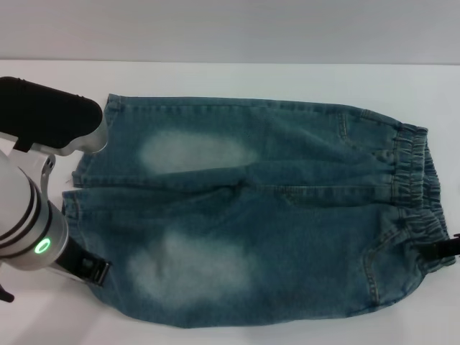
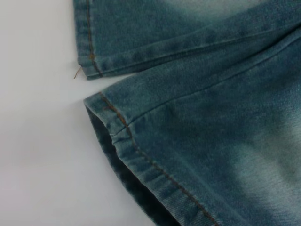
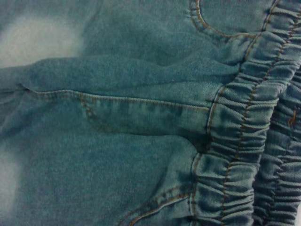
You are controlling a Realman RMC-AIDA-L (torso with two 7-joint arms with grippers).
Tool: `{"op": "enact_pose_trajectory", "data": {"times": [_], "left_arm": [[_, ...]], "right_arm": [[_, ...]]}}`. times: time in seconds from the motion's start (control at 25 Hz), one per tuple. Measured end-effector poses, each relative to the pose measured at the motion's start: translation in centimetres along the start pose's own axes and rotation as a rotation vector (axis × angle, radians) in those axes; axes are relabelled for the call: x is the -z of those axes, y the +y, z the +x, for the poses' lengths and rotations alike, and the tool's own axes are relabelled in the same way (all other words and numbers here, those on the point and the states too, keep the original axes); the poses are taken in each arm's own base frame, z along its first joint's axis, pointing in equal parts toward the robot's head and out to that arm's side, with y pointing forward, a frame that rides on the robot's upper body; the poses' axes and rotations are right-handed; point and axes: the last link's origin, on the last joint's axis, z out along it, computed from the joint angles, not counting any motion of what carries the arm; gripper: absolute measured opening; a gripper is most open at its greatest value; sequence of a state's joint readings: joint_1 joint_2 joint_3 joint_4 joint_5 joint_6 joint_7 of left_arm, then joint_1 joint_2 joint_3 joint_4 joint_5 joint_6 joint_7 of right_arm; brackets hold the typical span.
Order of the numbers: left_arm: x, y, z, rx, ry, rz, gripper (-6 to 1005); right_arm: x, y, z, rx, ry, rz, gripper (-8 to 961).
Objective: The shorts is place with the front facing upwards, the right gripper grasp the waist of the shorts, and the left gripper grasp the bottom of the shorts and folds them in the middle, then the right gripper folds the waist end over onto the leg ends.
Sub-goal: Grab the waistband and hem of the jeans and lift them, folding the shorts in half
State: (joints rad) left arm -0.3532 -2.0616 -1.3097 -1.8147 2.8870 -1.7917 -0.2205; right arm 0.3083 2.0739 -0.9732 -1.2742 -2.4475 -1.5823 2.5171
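Denim shorts [image 1: 251, 208] are being shown flat on the white table [image 1: 230, 79], long axis left-right: leg hems nearest the left gripper [image 1: 90, 269], elastic waist beside the right gripper [image 1: 445, 251]. The left pincer is nearly shut; the right is half open and closing.

No text, label, brand or number can be read on the denim shorts [image 1: 266, 208], the white table [image 1: 230, 79] or the robot arm [image 1: 32, 215]

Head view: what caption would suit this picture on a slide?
Denim shorts lie flat on a white table, the left claw at the leg hem and the right claw at the elastic waistband.
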Motion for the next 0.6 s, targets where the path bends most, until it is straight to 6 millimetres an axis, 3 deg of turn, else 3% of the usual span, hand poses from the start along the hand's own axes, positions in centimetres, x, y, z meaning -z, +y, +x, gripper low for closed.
{"op": "enact_pose_trajectory", "data": {"times": [0.44,0.6], "left_arm": [[0.09,-0.19,0.08,0.007,0.012,-0.001,133],[0.06,-0.25,0.17,0.011,0.025,-0.005,136]], "right_arm": [[0.43,0.77,-0.33,0.008,-0.034,-0.065,16],[0.54,0.97,-0.49,0.016,-0.047,-0.082,11]]}}
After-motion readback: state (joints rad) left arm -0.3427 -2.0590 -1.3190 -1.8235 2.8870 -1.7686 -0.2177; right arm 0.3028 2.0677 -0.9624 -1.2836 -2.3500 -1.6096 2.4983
